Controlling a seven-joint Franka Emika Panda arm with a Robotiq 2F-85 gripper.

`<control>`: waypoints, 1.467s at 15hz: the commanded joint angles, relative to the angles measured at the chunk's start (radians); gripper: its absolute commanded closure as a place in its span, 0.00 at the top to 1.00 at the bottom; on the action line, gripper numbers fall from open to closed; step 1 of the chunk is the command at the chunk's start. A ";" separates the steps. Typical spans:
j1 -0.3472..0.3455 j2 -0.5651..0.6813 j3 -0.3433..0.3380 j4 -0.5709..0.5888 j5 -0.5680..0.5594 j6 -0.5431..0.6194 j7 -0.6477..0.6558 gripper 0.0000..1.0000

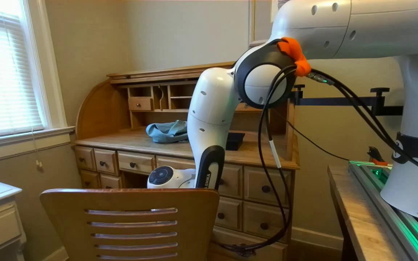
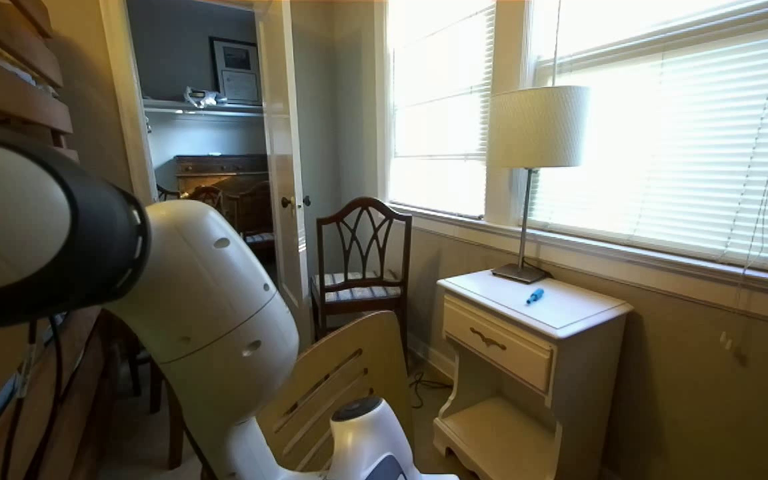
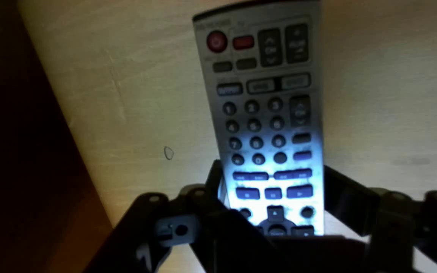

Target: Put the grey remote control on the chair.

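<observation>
The grey remote control (image 3: 268, 125) fills the middle of the wrist view, its buttons facing the camera. My gripper (image 3: 271, 168) has a dark finger against each long side of it and looks shut on it. The remote's lower end is hidden behind the gripper. Beneath lies a light wooden surface (image 3: 139, 113), which looks like the chair's seat; I cannot tell if the remote touches it. The light-brown chair back shows in both exterior views (image 1: 131, 200) (image 2: 384, 353). In the exterior views the gripper is hidden behind the chair back or out of frame.
A wooden roll-top desk (image 1: 267, 159) with a blue cloth (image 1: 167, 131) stands behind the arm. A white nightstand (image 2: 497, 347) with a lamp (image 2: 541, 127) stands beside the chair. A dark wooden chair (image 2: 364, 243) stands farther back. The wooden surface's edge runs along the left in the wrist view.
</observation>
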 commanded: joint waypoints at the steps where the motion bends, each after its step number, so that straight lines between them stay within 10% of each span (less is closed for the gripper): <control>1: -0.049 0.000 0.058 -0.024 -0.096 0.071 -0.073 0.36; 5: -0.155 0.000 0.182 -0.018 -0.077 -0.012 -0.145 0.36; 9: -0.149 0.000 0.175 -0.036 0.159 -0.082 -0.281 0.36; 18: -0.148 -0.001 0.180 -0.016 0.273 -0.191 -0.327 0.36; 19: -0.149 -0.001 0.182 -0.014 0.278 -0.205 -0.331 0.58; 20: -0.148 -0.002 0.183 -0.013 0.282 -0.216 -0.331 0.36; 22: -0.144 -0.005 0.180 -0.013 0.287 -0.227 -0.325 0.35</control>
